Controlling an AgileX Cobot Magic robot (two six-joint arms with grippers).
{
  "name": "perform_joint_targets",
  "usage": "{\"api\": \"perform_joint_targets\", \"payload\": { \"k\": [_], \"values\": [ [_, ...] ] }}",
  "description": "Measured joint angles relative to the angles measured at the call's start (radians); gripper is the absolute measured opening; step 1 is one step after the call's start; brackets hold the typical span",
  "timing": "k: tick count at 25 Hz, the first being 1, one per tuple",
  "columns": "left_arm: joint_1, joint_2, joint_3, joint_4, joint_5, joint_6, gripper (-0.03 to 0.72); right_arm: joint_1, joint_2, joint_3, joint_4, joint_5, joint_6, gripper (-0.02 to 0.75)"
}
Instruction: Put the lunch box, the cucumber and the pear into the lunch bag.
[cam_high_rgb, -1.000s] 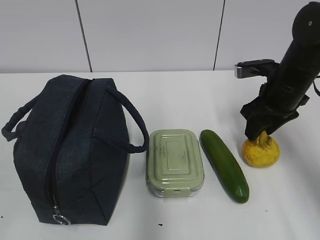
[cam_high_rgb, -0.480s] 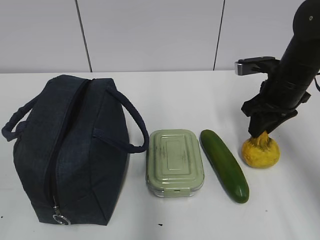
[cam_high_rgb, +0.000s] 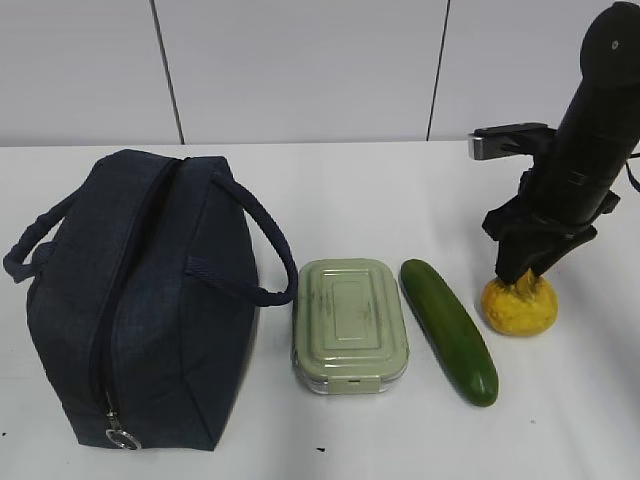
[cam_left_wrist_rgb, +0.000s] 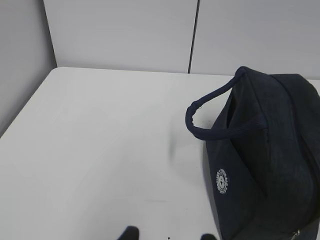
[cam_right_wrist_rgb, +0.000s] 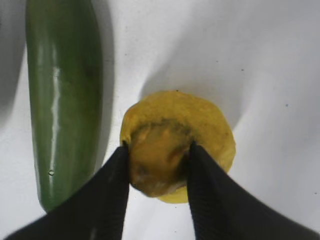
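Right gripper (cam_right_wrist_rgb: 157, 170) clamps pear (cam_right_wrist_rgb: 177, 145) neck | pear upright, neck up | left gripper (cam_left_wrist_rgb: 167, 234) parted, empty

The flat white matte tabletop (cam_high_rgb: 380, 190) spans the full width of the exterior view. Small dark specks mark its surface close to the near edge. Along the far edge stands a pale grey panelled wall (cam_high_rgb: 300, 70), divided by thin dark vertical seams. A further grey wall panel (cam_left_wrist_rgb: 22, 60) borders the left edge.
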Motion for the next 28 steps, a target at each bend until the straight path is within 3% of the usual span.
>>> {"api": "perform_joint_targets", "payload": {
  "k": [5, 19, 28],
  "values": [
    [0.000, 0.000, 0.000, 0.000, 0.000, 0.000, 0.239, 0.000, 0.000, -0.002, -0.008, 0.000, 0.000, 0.206],
    [0.000, 0.124, -0.012, -0.095, -0.023, 0.102, 0.239, 0.000, -0.009, -0.076, -0.007, 0.088, 0.002, 0.188],
    [0.000, 0.315, -0.023, -0.333, -0.232, 0.256, 0.239, 0.000, -0.081, -0.099, 0.023, 0.108, 0.019, 0.188]
  ]
}}
